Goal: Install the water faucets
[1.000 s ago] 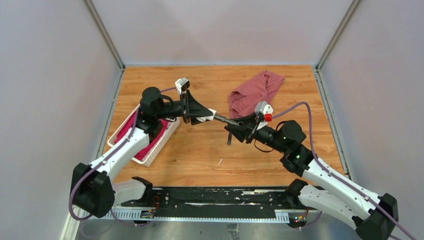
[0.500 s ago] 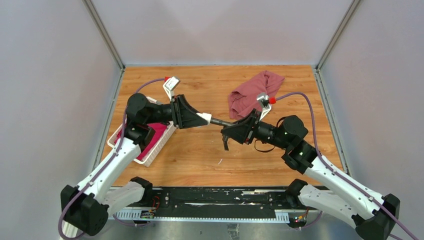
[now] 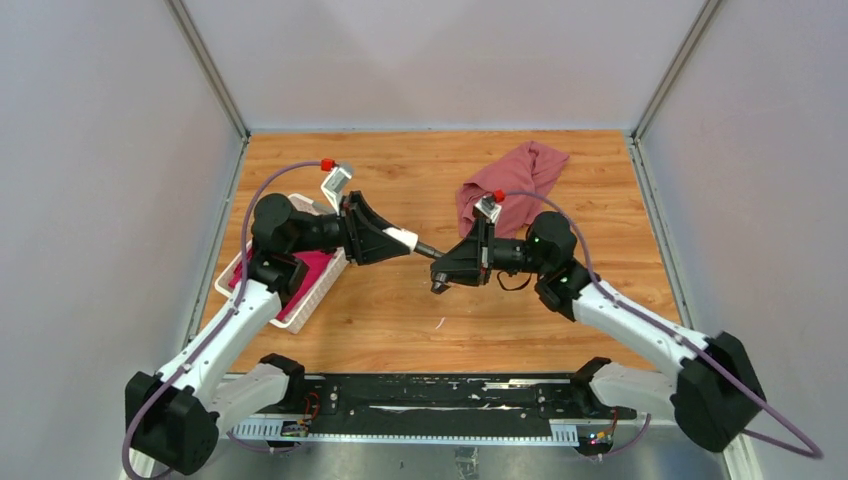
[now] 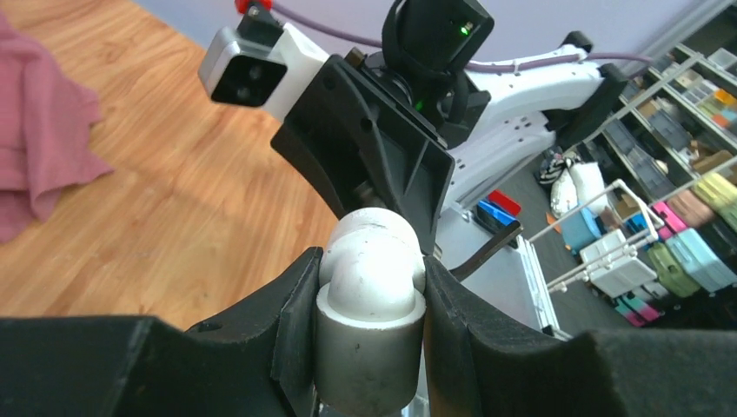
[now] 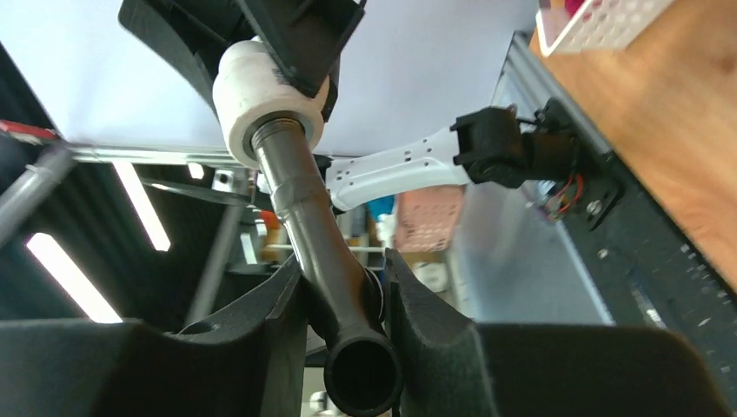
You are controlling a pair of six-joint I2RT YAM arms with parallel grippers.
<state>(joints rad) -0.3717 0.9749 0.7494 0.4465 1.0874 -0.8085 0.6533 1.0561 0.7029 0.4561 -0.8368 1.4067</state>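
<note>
Above the middle of the wooden table, the two water faucet parts meet end to end. My left gripper (image 3: 405, 240) is shut on the stubby white fitting (image 3: 402, 238), which fills the gap between its pads in the left wrist view (image 4: 372, 291). The dark grey tap (image 3: 428, 250) has its stem inside the fitting's mouth (image 5: 261, 91). My right gripper (image 3: 445, 270) is shut on the tap's body (image 5: 326, 248); the tap's open spout end faces the right wrist camera. The tap's thin handle (image 4: 487, 250) sticks out behind the fitting.
A dusty-red cloth (image 3: 510, 185) lies crumpled at the back right, just behind the right wrist. A white slatted basket (image 3: 318, 285) with magenta fabric sits at the left under the left arm. Grey walls with metal corner posts enclose the table.
Both grippers and the joined parts have shifted left. The right wrist has turned over, its camera now sticking out toward the back. The left arm shifted a little and is still moving.
</note>
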